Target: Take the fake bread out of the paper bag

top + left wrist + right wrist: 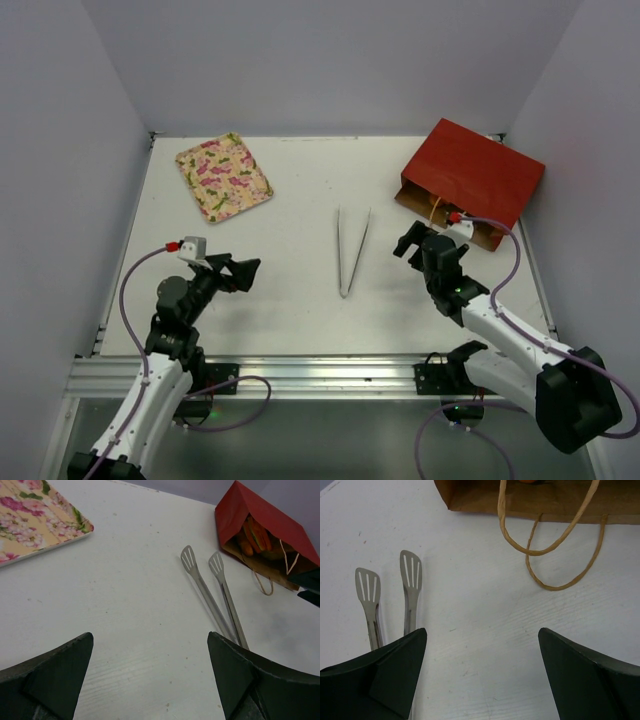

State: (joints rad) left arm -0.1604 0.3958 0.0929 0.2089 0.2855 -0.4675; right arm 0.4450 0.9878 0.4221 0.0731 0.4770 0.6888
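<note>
Top external view: shows the paper bag (475,170) lying flat at two o'clock, mouth toward the right gripper (422,247) nearby. Reveals fake bread (255,534) inside it via left wrist. Finds both jaws spread, empty; left gripper (243,272) at eight o'clock, tongs (345,285) between.

Matt dark-red paper bag (475,170), brown inside; brushed-metal tongs (344,288); smooth floral tray (223,176); matt, faintly grained white table (290,300).

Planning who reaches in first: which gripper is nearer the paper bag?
Right. The right gripper sits in front of the open mouth of the paper bag; the left gripper is far off, beyond the tongs.
</note>
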